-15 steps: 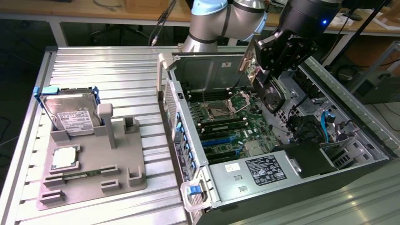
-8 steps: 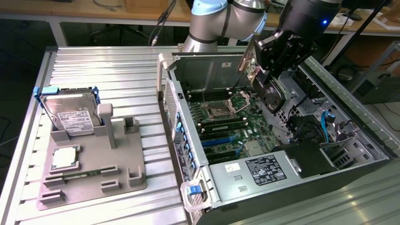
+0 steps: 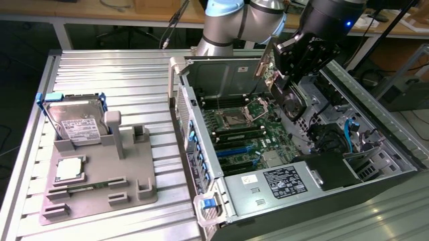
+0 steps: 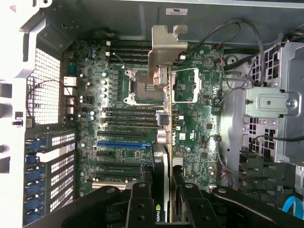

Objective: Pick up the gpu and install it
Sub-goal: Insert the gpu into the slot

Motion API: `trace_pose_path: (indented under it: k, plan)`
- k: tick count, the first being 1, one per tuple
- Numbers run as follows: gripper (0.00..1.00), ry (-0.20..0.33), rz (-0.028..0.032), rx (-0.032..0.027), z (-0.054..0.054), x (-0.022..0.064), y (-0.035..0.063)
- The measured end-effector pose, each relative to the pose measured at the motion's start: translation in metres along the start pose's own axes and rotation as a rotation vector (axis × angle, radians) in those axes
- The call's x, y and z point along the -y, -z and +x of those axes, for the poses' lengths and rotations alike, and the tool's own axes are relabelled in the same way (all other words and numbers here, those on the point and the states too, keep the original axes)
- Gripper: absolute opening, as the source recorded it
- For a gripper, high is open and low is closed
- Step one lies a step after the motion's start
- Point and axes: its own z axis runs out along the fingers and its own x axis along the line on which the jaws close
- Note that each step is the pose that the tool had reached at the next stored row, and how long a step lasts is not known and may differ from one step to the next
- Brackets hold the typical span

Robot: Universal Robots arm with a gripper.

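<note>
In the exterior view, at nine o'clock, a hard drive stands in a grey holder on the ribbed tabletop; its white label is too small to read. At seven o'clock from the drive lies a square CPU chip. At the centre, the open computer case shows its motherboard. At five o'clock the power supply carries a black label whose print is illegible.

At one o'clock the gripper holds the gpu on edge above the board, inside the case and in no slot yet. The wrist view shows the gripper partly closed, its fingers clamped on both faces of the gpu, with the silver bracket at the far end. An NVIDIA mark sits on the card beside the fingers. A white sticker on the case wall cannot be read.

The likely trouble is misalignment. The bracket could catch the rear wall, or the card's edge could strike the bare CPU socket beneath it. A thin card pinched at one end may also pivot.
</note>
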Motion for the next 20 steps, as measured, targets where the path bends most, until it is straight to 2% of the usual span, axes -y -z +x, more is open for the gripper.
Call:
trace_pose_path:
  k: [20]
  plan:
    - [0.27,0.015,0.0001,-0.0009,-0.0002,0.0000,0.0000]
